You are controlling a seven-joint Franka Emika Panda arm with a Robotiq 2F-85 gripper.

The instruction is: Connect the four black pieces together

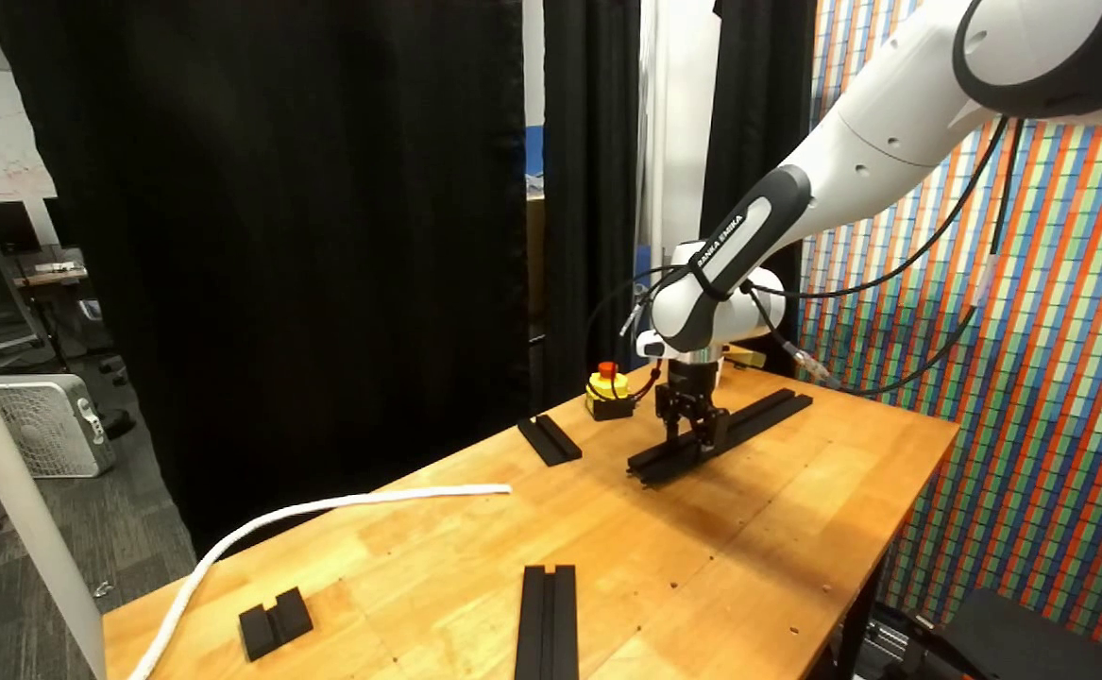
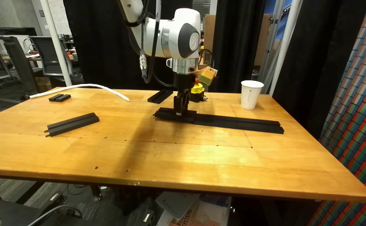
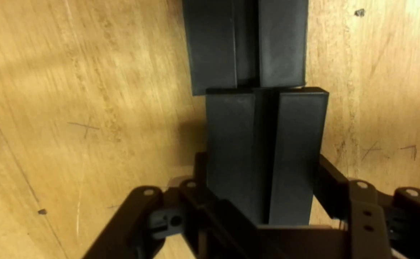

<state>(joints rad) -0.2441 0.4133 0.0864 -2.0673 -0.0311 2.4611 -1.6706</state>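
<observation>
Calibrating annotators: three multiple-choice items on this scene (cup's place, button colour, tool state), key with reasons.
1. Relative to the table, the white cup is:
A) under it
B) on it
C) hanging above it

2. The button on the yellow-and-black box is:
A) green
B) blue
C) red

3. The tool is:
A) shut on a black bar
B) open, holding nothing
C) out of view

1 B, its base meets the table.
2 C, an exterior view shows red.
3 A, the wrist view shows fingers against both bar sides.
</observation>
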